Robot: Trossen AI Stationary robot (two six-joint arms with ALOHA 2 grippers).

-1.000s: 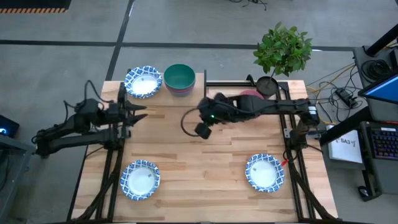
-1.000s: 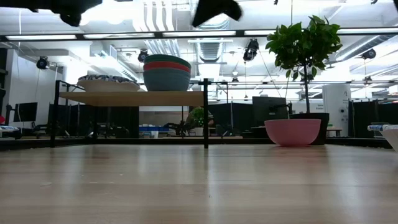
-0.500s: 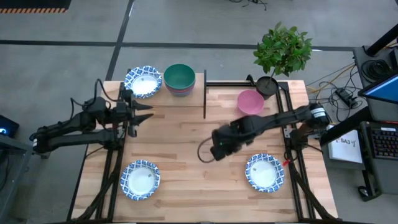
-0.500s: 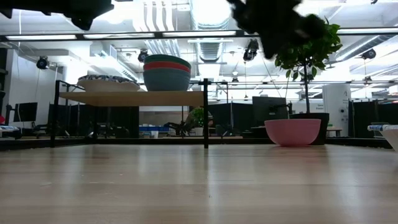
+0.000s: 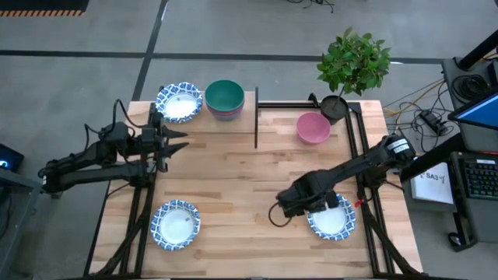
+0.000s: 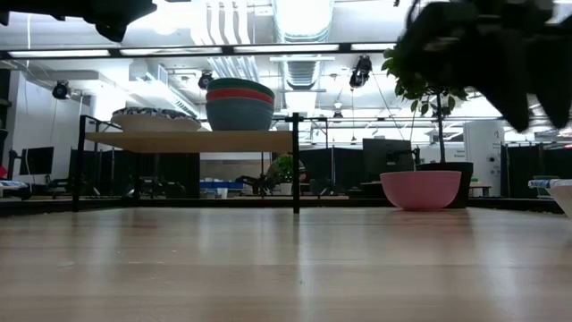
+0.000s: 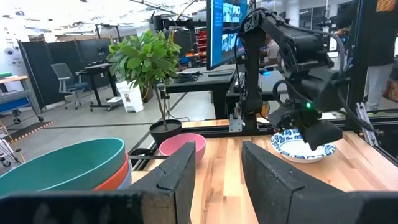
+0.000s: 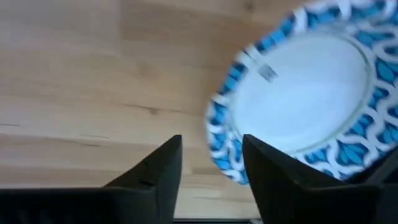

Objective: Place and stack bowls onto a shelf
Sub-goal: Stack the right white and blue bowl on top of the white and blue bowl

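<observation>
The right jaws [image 5: 299,204] hung over the near right part of the counter [image 5: 233,179], spread apart and holding nothing, with the rim of a blue-patterned white bowl [image 8: 305,93] just ahead of the fingertips [image 8: 171,155] in the right wrist view (whether they touched the rim could not be told). That bowl [image 5: 331,215] lay flat on the counter, partly under the right arm. The left jaws [image 5: 173,140] hovered over the counter's left side, also spread and empty, just short of the shelf [image 6: 192,140]. On the shelf, beyond the left jaws, sat another patterned bowl [image 5: 179,103] and, beside it, a stack with the green bowl [image 5: 224,96] on top, red and blue beneath. The pink bowl [image 5: 313,127] stood on the counter well beyond the right jaws, next to a potted plant [image 5: 354,66]. A third patterned bowl [image 5: 175,225] lay on the counter, well apart from the left jaws.
</observation>
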